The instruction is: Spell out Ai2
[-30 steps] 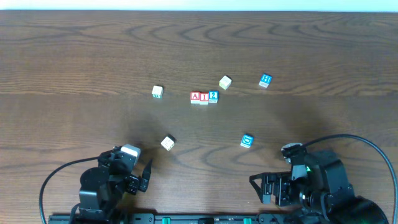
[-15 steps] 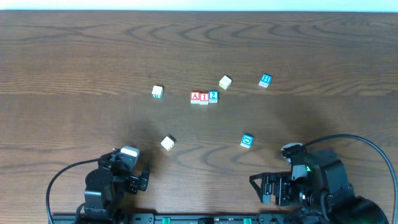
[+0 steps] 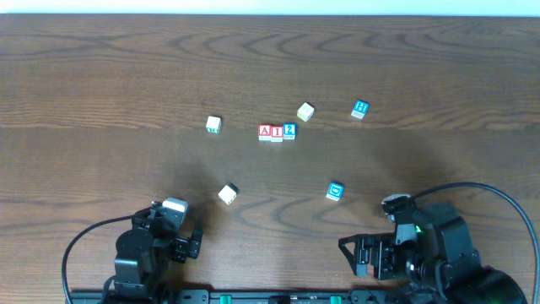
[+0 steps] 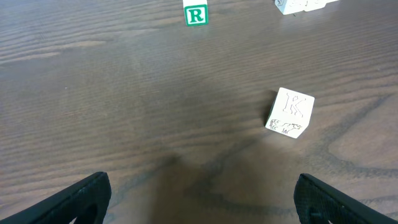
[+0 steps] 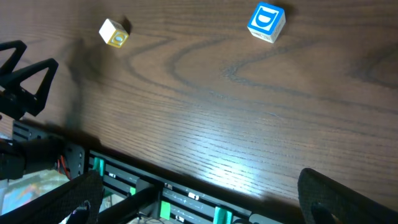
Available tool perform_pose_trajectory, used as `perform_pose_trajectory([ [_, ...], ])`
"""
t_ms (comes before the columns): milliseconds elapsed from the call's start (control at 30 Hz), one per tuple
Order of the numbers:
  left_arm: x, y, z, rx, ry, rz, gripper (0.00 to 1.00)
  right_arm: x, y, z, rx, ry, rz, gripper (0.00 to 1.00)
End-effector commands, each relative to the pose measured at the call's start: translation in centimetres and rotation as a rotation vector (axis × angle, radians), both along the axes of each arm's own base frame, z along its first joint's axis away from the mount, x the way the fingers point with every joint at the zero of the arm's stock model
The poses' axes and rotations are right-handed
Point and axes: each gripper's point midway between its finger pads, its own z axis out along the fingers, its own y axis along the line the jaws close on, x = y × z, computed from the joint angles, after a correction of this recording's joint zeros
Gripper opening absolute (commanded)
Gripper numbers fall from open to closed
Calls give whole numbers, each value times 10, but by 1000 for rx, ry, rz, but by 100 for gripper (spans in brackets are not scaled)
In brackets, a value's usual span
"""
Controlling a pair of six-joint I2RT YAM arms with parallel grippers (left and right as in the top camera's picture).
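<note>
Three blocks stand in a touching row mid-table: a red A block (image 3: 265,131), a red I block (image 3: 277,132) and a blue 2 block (image 3: 289,130). My left gripper (image 3: 195,241) is open and empty at the front left, fingertips at the bottom corners of the left wrist view (image 4: 199,199). My right gripper (image 3: 354,253) is open and empty at the front right, over the table's front edge in the right wrist view (image 5: 199,199).
Loose blocks lie around: a green R block (image 3: 213,125) (image 4: 196,14), a white K block (image 3: 227,193) (image 4: 290,112), a yellowish block (image 3: 305,111), a blue H block (image 3: 360,108) and a blue D block (image 3: 335,191) (image 5: 266,22). The robot's base rail (image 5: 186,199) runs along the front edge.
My left arm has moved only slightly. The right arm and the blocks have not moved.
</note>
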Motion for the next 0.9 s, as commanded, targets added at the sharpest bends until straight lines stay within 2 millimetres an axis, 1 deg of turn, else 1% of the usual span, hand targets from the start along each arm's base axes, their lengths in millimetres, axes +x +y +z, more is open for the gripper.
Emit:
perform_pose_trajectory([
  [0,0,3,-2,3,2,19,96,-2,2,0,13,6,7,99],
  [467,0,3,-2,3,3,19,96,-2,2,0,13,5,7,99],
  [500,0,3,-2,3,2,19,95,-1,1,0,-5,-15,15,99],
  [533,0,3,-2,3,3,19,95,6,-3,1,-39,-50,7,99],
  [567,0,3,-2,3,3,19,95,17,-6,4,-62,-102,-14,99],
  [600,0,3,-2,3,3,19,95,29,-7,9,-71,-159,-38,99],
  [633,0,3,-2,3,3,19,95,47,-11,15,-96,-241,-73,99],
  [733,0,3,-2,3,3,19,95,72,-16,25,-151,-427,-66,99],
  [800,0,3,-2,3,3,19,95,81,-22,29,-203,-564,-13,99],
  [867,0,3,-2,3,3,19,95,83,-28,24,-246,-634,31,99],
])
